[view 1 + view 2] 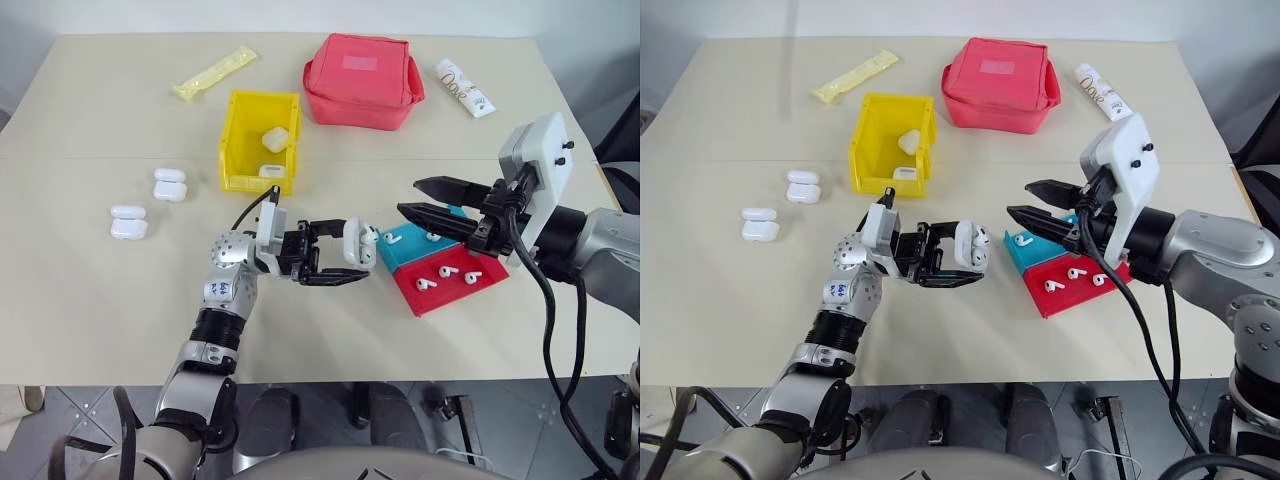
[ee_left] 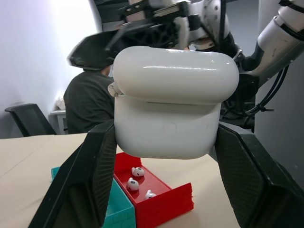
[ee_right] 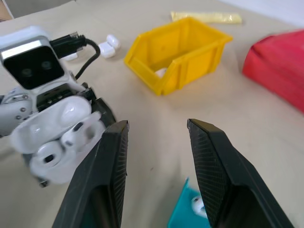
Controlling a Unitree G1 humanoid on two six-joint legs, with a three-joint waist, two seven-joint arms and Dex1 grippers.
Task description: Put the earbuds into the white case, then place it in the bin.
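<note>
Above the table (image 1: 120, 330), left fingers (image 1: 330, 277) clamp the white case (image 1: 357, 243); right fingers (image 1: 440, 216) apart, empty

A red fabric pouch (image 1: 362, 80) lies at the far side of the beige table (image 1: 100, 300), with a pale patch on its top. To its right lies a white tube (image 1: 465, 88) with brown print, at an angle. To the left of the pouch lies a long yellow packet (image 1: 214, 73), also at an angle. Nearer, a small teal tray (image 1: 402, 247) and a small red tray (image 1: 455, 284) touch each other. In the left wrist view, a person in a dark top (image 2: 88, 102) sits behind the table, beside a black chair (image 2: 28, 118).
</note>
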